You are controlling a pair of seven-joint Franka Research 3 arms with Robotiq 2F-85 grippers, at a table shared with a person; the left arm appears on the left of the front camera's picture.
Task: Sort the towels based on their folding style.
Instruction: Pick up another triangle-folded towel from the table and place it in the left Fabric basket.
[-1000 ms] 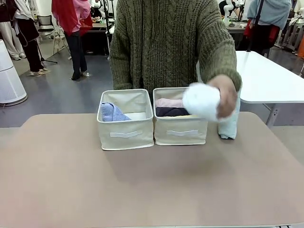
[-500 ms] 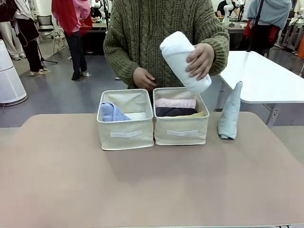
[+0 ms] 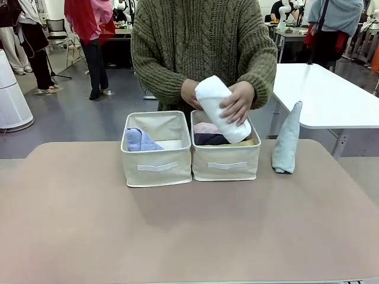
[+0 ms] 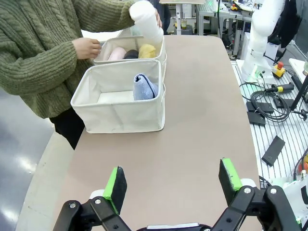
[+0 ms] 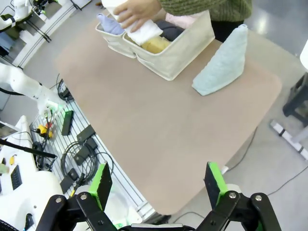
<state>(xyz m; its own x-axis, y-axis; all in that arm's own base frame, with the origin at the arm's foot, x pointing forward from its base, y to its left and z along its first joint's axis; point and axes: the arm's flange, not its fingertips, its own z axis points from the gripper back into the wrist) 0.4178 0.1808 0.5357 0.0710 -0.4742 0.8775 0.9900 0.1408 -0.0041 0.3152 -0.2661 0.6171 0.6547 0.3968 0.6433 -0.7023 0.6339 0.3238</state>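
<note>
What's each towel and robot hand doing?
White towel: rolled, held by person over right bin.
Pale teal towel: cone, standing on table.
Light blue towel: in left bin.
Pink towel: rolled, in right bin.
Dark grey towel: rolled, in right bin.
Left robot hand: open, empty.
Right robot hand: open, empty.

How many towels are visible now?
6. A white roll in the person's hand above the right bin; pink, dark grey and yellow rolls inside it; a light blue one in the left bin; a pale teal cone on the table. Others may be hidden.
</note>
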